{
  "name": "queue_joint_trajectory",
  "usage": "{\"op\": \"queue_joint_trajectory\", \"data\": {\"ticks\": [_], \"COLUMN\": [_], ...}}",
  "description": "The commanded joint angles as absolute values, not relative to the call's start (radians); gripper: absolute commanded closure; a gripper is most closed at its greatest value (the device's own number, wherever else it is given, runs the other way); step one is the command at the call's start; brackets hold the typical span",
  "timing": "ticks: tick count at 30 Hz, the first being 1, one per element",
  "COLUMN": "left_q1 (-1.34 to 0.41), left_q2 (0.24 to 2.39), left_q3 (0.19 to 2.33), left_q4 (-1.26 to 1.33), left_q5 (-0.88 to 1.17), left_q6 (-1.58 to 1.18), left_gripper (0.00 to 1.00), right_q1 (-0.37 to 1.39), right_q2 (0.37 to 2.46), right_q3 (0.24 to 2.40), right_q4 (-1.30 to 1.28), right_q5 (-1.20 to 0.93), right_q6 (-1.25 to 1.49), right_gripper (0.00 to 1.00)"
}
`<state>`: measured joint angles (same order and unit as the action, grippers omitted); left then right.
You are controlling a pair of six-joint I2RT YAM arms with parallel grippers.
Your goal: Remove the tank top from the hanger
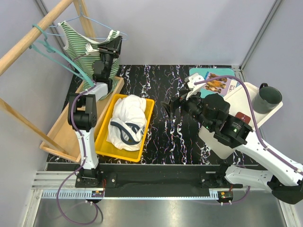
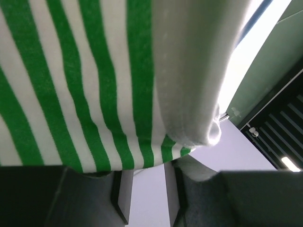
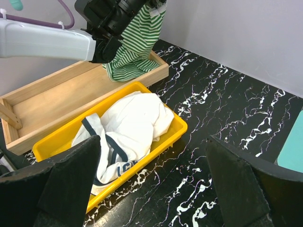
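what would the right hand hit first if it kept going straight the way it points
Probably the near wall of the yellow tray, or the white shirt heaped in it. The open right hand aims there across tabletop; depth unclear.

The right gripper (image 3: 152,158) hangs with its two dark fingers (image 3: 71,179) spread wide over the black marbled table (image 3: 222,109). Below it a yellow tray (image 3: 178,124) holds a crumpled white garment (image 3: 130,123) with navy trim. Just beyond, along the table's left edge, lies a wooden tray (image 3: 57,101), over whose far end the green-striped tank top (image 3: 135,47) hangs against the left gripper (image 3: 111,19).
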<state>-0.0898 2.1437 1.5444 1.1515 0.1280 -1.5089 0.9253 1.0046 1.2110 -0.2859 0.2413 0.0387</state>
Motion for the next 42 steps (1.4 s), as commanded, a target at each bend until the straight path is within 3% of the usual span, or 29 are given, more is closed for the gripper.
{"op": "queue_joint_trajectory", "data": {"ticks": [1,3,5,10,23,42], "left_q1": [-0.095,-0.095,-0.092,-0.089,-0.080,-0.075], "left_q2": [2.167,2.175,2.187,2.181,2.132,2.071], "left_q3": [1.634,1.663,1.683,1.697,1.602,1.663], "left_q4": [1.143,1.126,1.123,1.141,1.304,1.313], "left_q5": [0.097,0.092,0.098,0.139,0.268,0.420], "left_q6": [-1.483,-1.486,-1.489,-1.499,-1.491,-1.491], "left_gripper": [0.71,0.74,0.86,1.00,1.00,1.00], "right_q1": [0.919,0.920,0.920,0.919,0.920,0.919], "right_q2": [0.979,0.977,0.973,0.959,0.948,0.973], "right_q3": [1.215,1.212,1.210,1.204,1.195,1.209], "right_q4": [-0.256,-0.256,-0.259,-0.258,-0.258,-0.259], "right_q5": [0.238,0.238,0.239,0.233,0.216,0.204], "right_q6": [0.023,0.021,0.021,0.025,0.049,0.066], "right_gripper": [0.00,0.00,0.00,0.00,0.00,0.00]}}
